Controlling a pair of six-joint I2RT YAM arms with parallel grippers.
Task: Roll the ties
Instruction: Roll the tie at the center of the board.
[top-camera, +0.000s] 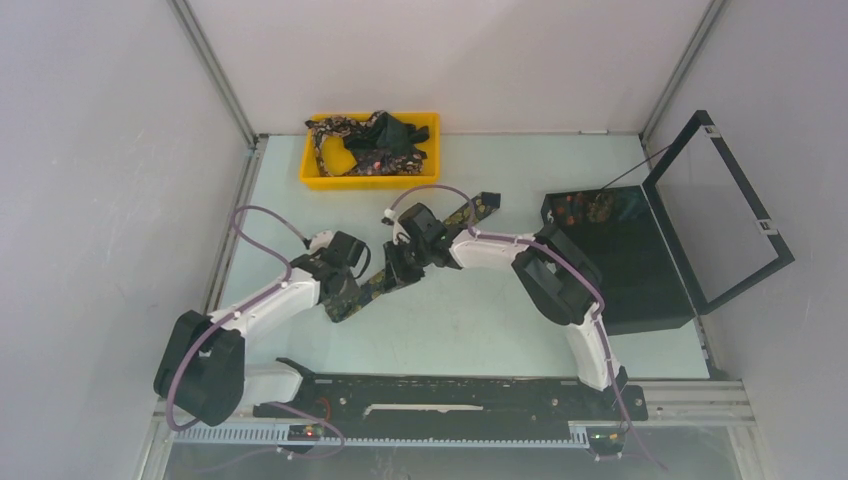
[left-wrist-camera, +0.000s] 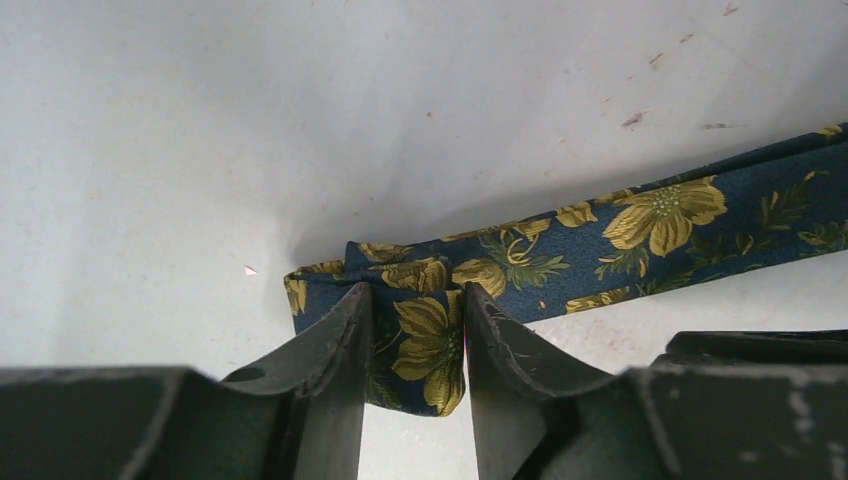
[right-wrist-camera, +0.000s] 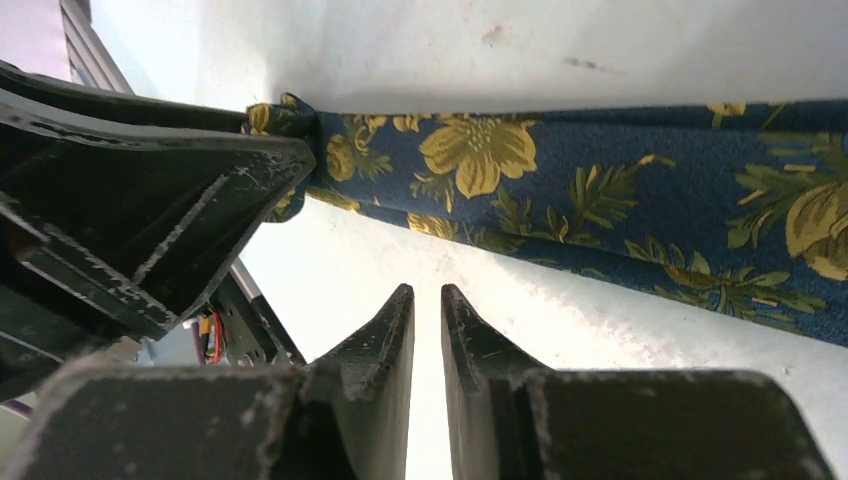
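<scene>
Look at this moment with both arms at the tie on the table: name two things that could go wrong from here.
1. The left gripper has the folded end of the tie between parted fingers; the fold may spring open and the roll be lost.
2. The right gripper sits beside the tie with nothing between its nearly closed fingers, so the strip is not pinned and may drag or twist.
3. Both grippers crowd together and might collide.

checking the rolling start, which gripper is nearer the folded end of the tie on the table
Left. The left gripper straddles the tie at its folded end; the right gripper hangs just beside the strip, touching nothing.
</scene>
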